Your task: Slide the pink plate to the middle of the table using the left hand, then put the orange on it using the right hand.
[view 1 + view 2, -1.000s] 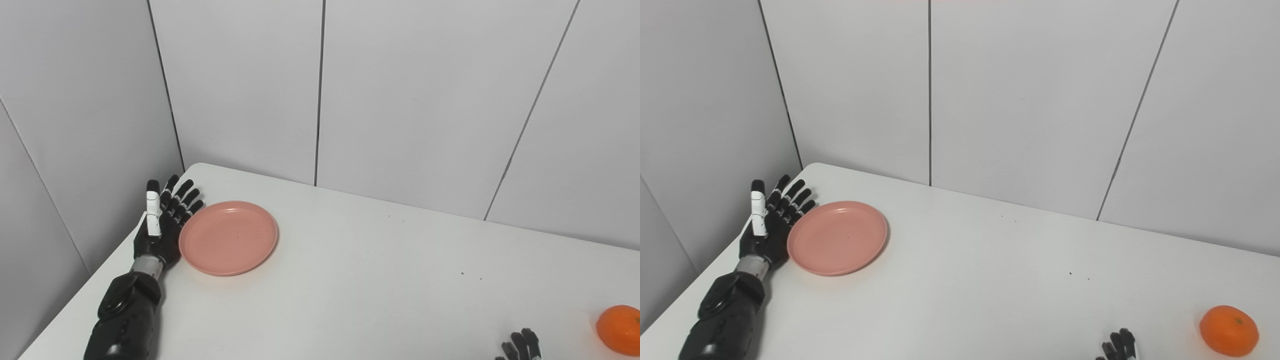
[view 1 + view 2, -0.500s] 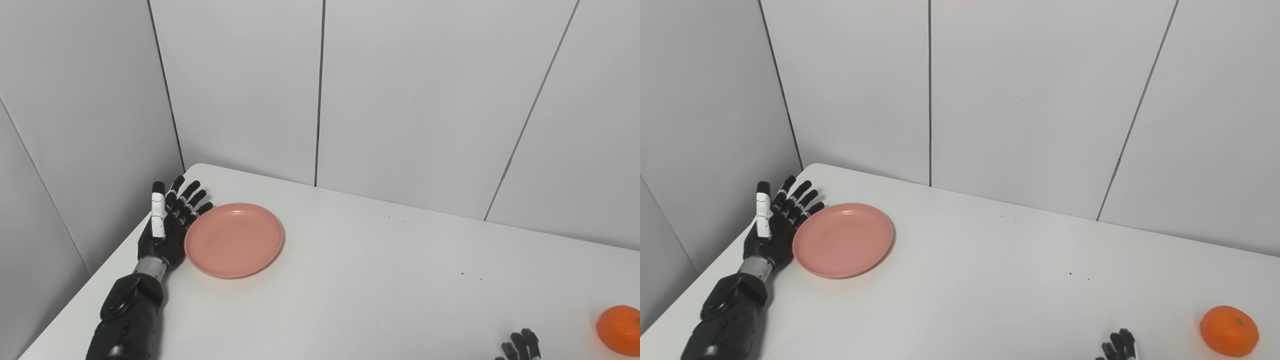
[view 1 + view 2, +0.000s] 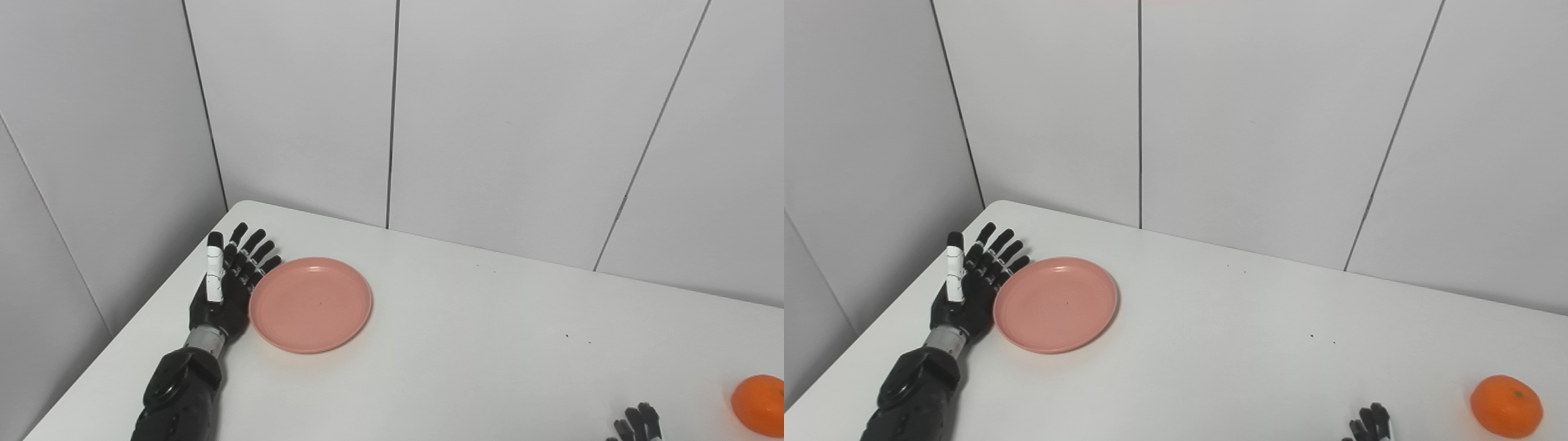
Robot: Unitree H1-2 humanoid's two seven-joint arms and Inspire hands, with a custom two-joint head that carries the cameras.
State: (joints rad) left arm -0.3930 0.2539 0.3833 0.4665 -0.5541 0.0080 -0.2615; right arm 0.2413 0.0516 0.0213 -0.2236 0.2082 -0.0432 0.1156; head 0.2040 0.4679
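Pink plate (image 3: 310, 304): round, shallow, raised rim, matte salmon colour, nothing on it, lying flat on the left part of the white table (image 3: 441, 343). Orange (image 3: 1506, 406): small, glossy, sitting near the table's right front, well apart from the plate.

We are seeing the left hand (image 3: 226, 288) standing on edge w/ fingers (image 3: 254, 257) stretched and spread, palm side pressing against the plate's left rim; it is grasping nothing. Of the right hand (image 3: 1370, 424) only dark fingertips are peeking in at the bottom edge, so we cannot tell its state.

Vs. 1 s ago: plate and left hand are both sitting further right, toward the table's centre, contact unchanged. Orange and right hand are staying put.

Table is plain white w/ a few tiny dark specks (image 3: 566, 335), rounded far-left corner. Grey wall panels (image 3: 508, 122) w/ thin dark seams are closing in behind and to the left.
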